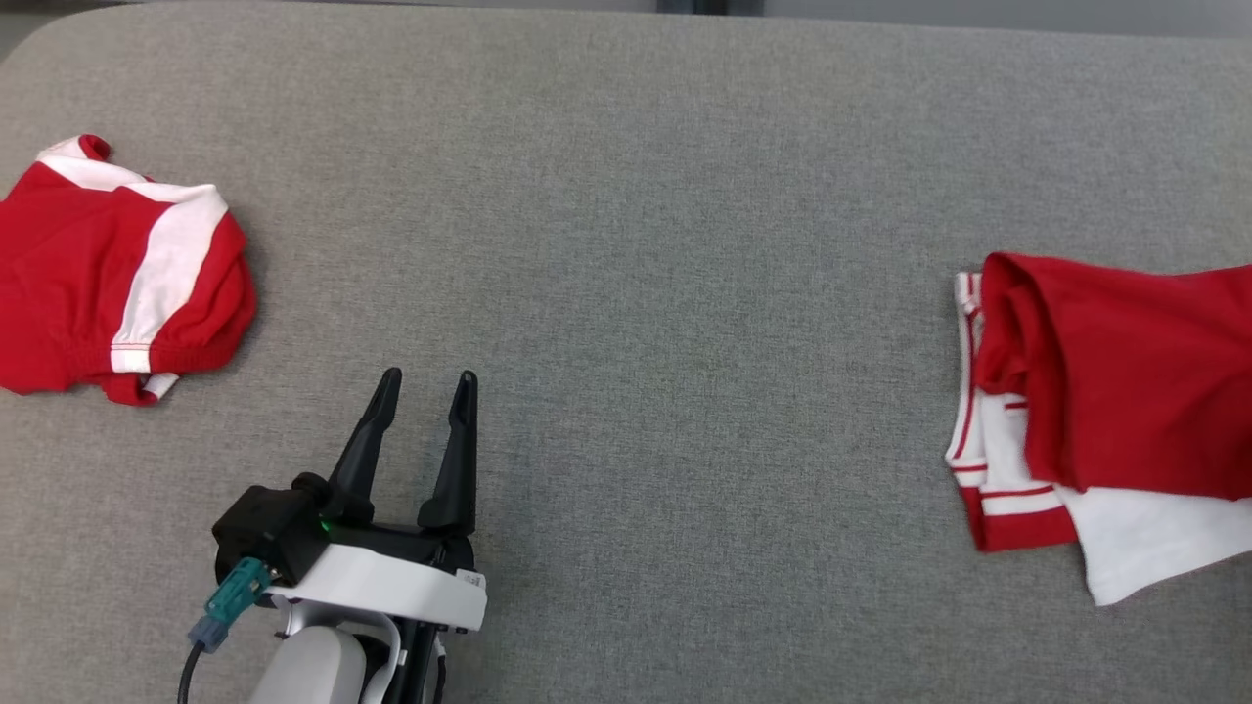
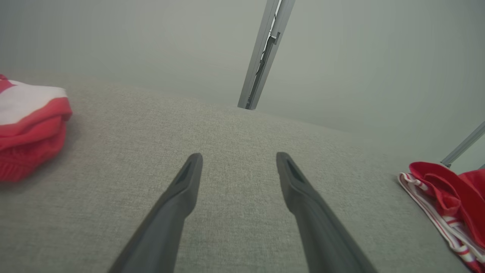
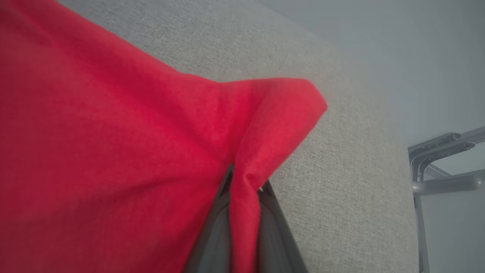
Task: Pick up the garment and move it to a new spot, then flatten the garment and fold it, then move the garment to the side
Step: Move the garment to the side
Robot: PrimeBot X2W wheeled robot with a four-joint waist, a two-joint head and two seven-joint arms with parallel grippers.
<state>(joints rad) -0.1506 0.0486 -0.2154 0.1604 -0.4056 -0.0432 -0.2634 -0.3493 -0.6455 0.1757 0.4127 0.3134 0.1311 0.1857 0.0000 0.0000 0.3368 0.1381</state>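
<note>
A red garment [image 1: 1125, 381] lies at the right edge of the grey surface, partly lifted over a white piece with red stripes [image 1: 1007, 469]; whether the two are one garment I cannot tell. In the right wrist view my right gripper [image 3: 244, 182] is shut on a pinched fold of this red garment [image 3: 113, 151], which drapes to the left. The same garment [image 2: 451, 193] shows at the right in the left wrist view. My left gripper [image 1: 428, 379] hovers low at the lower left, open and holding nothing [image 2: 239, 157].
Another red and white garment [image 1: 108, 274] lies bunched at the far left [image 2: 26, 125], left of my left gripper. The grey fabric surface [image 1: 636, 244] runs bare between the garments. A metal post [image 2: 263, 57] stands behind the surface, and a frame [image 3: 439, 159] beyond its edge.
</note>
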